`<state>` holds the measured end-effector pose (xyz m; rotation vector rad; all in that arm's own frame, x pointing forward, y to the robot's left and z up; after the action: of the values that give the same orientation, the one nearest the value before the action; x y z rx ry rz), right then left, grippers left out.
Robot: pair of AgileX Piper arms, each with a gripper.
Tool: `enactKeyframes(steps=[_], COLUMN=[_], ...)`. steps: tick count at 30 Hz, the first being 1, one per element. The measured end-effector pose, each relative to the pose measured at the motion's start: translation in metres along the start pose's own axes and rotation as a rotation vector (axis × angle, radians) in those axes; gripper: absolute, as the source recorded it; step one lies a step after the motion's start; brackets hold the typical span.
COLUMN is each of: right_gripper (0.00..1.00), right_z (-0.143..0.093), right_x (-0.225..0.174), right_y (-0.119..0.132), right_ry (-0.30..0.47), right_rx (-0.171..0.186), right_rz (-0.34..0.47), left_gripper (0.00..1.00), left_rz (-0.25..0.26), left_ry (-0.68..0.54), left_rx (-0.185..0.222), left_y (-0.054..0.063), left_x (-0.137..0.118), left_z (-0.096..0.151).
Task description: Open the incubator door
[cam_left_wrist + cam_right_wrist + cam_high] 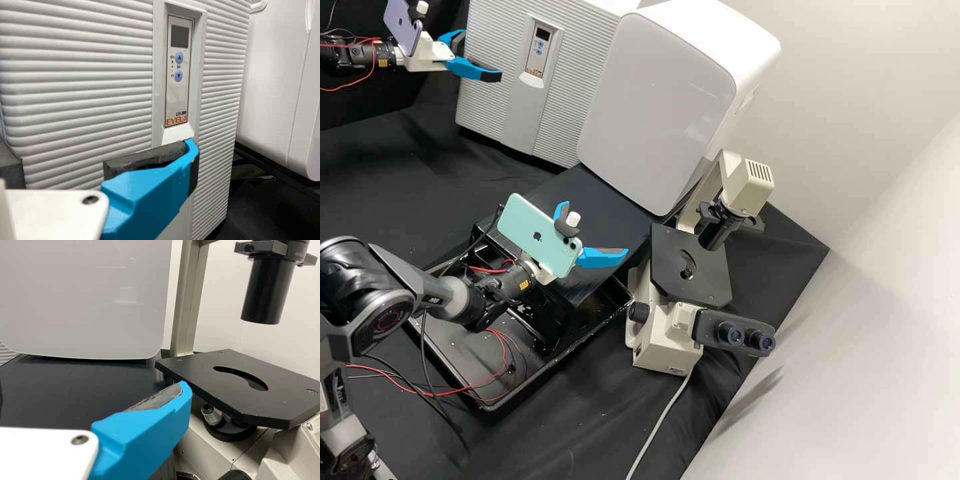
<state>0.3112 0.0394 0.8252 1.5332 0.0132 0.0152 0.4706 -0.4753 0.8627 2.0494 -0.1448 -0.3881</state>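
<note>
Left gripper [479, 57] and right gripper [596, 229] both spread apart, incubator door [490, 100] just ahead of left one, closing short of its edge could make the grip slip.

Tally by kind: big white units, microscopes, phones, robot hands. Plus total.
White units: 2 (ribbed unit, smooth unit)
Microscopes: 1 (beige and black microscope)
Phones: 2 (purple phone, mint phone)
Robot hands: 2 (left hand, right hand)
Total: 7
</note>
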Motion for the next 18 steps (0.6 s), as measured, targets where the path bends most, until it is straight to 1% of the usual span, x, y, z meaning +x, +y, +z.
enactKeyframes(steps=[10,15,18], right_gripper=[1.00,1.00,1.00], right_z=[0.0000,0.0000,0.0000], right_x=[0.0000,0.0000,0.0000], right_y=[0.0000,0.0000,0.0000], right_ry=[0.000,0.000,0.000], right_rx=[0.000,0.000,0.000], right_rz=[0.000,0.000,0.000], left_gripper=[0.00,0.00,0.00], left_rz=[-0.005,-0.006,0.000], left_ry=[0.005,0.007,0.008], left_rx=[-0.011,-0.024,-0.029], left_y=[-0.0032,-0.0057,-0.0046], left_x=[-0.0013,-0.0016,-0.0018], left_z=[-0.0006,0.0004,0.0005])
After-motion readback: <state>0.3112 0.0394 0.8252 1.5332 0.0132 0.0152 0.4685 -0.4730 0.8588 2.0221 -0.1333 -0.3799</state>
